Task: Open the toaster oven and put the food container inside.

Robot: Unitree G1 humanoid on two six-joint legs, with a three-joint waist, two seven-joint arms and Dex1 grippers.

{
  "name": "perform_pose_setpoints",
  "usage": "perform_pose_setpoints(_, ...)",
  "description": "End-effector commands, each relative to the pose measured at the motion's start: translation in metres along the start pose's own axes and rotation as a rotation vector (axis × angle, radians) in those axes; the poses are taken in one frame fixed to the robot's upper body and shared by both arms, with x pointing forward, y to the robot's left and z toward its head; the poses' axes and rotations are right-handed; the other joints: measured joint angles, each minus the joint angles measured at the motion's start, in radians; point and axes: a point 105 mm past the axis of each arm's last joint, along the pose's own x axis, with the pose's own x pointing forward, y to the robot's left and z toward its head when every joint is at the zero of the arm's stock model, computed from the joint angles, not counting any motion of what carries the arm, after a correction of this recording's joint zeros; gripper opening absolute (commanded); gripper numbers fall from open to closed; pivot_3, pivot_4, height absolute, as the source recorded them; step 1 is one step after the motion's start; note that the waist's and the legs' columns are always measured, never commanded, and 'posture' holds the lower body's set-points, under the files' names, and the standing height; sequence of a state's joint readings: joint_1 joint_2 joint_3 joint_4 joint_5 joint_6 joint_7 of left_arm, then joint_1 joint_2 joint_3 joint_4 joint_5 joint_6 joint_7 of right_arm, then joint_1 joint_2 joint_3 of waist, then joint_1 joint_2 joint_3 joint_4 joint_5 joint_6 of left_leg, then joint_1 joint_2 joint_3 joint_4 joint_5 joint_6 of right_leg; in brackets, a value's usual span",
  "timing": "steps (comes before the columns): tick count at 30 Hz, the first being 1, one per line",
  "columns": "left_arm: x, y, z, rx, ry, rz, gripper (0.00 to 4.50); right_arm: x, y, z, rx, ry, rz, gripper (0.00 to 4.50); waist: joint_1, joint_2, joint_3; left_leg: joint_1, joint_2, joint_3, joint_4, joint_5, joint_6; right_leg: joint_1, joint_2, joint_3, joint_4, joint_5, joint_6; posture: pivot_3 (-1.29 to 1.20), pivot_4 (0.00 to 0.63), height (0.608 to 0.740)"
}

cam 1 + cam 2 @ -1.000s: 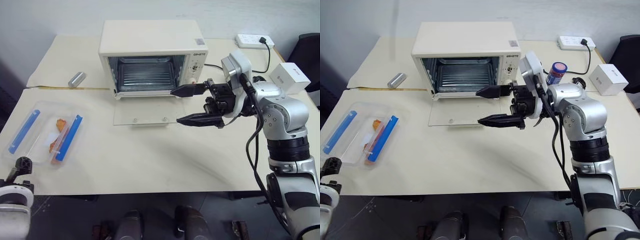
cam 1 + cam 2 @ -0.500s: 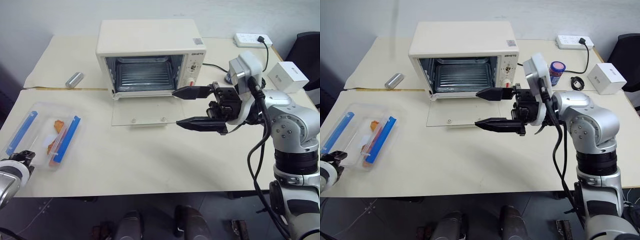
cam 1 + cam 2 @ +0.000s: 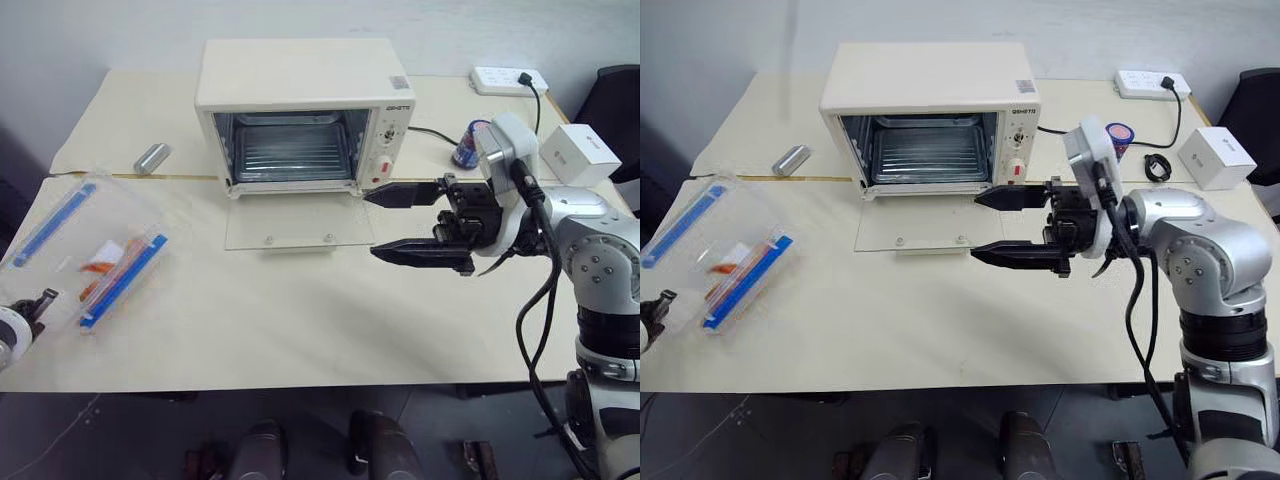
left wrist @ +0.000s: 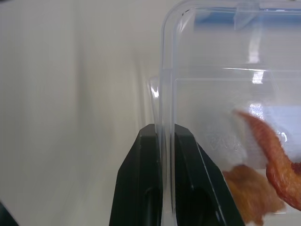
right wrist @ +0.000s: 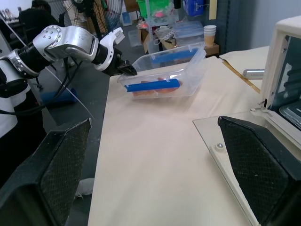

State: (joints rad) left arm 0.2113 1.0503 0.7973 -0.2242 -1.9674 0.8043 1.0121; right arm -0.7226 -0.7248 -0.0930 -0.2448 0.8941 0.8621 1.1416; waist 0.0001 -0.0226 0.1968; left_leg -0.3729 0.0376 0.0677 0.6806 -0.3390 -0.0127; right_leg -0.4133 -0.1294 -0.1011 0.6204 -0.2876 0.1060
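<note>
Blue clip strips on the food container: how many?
2. One runs along the food container's far-left edge, the other along its right edge, near the orange food bits. None seems hidden.

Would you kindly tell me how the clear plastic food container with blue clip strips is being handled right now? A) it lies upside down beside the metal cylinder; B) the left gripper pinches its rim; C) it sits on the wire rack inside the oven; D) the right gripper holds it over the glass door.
B: the left gripper is shut on the rim of the clear plastic food container with blue clip strips, tilting it up off the table.
</note>
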Motion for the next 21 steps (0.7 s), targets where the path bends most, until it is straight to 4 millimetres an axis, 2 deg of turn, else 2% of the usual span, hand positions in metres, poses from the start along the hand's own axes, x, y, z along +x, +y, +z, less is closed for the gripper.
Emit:
perform_pose_setpoints(1,-0.016,-0.042,0.028,0.135,-0.031,-0.253,0.0,-0.007,0.005,0.008,-0.066,-0.004,-0.045,4.5,0.001,0.001,0.0,0.0,0.0,0.0,0.0,0.0,0.0,0.0,0.0,0.0,0.0,0.0,0.0,0.0,0.15,0.74)
perform_pose_setpoints(7,-0.019,-0.09,0.023,0.307,0.071,-0.46,0.0,-0.013,0.004,0.006,-0.053,-0.012,-0.096,4.5,-0.001,0.002,0.001,-0.001,-0.002,0.003,-0.002,0.0,0.0,-0.001,-0.001,0.0,0.0,0.0,0.001,0.0,0.15,0.74)
perform_pose_setpoints(12,-0.016,-0.099,0.022,0.334,0.102,-0.482,0.0,-0.013,0.005,0.005,-0.051,-0.013,-0.105,4.5,-0.01,0.003,0.002,-0.001,0.0,0.007,-0.01,0.001,-0.002,-0.006,0.001,0.003,0.0,0.0,0.001,0.0,0.15,0.74)
perform_pose_setpoints(14,0.004,-0.153,-0.013,0.418,0.189,-0.606,0.0,-0.016,0.008,0.002,-0.05,-0.024,-0.149,4.5,0.01,0.005,0.002,-0.002,0.0,0.011,-0.012,0.001,-0.002,-0.01,0.001,0.005,0.0,0.0,0.001,0.0,0.15,0.74)
perform_pose_setpoints(16,0.008,-0.202,-0.032,0.516,0.229,-0.683,0.0,-0.019,0.011,0.0,-0.047,-0.03,-0.181,4.5,0.051,0.004,0.003,-0.002,-0.006,0.007,-0.011,0.005,-0.001,-0.006,-0.001,0.002,-0.002,0.0,0.001,0.0,0.15,0.74)
perform_pose_setpoints(18,0.012,-0.224,-0.039,0.545,0.254,-0.709,0.0,-0.021,0.013,-0.001,-0.048,-0.031,-0.2,4.5,0.061,0.0,0.002,-0.005,-0.006,0.003,-0.007,0.007,-0.001,-0.003,-0.001,-0.001,-0.002,0.003,0.005,0.0,0.15,0.74)
perform_pose_setpoints(21,0.015,-0.257,-0.053,0.614,0.29,-0.745,0.0,-0.021,0.016,-0.003,-0.046,-0.039,-0.232,4.5,0.039,-0.001,0.002,-0.006,-0.008,0.007,0.001,0.003,0.004,-0.001,-0.001,0.003,-0.006,0.006,0.011,0.0,0.15,0.74)
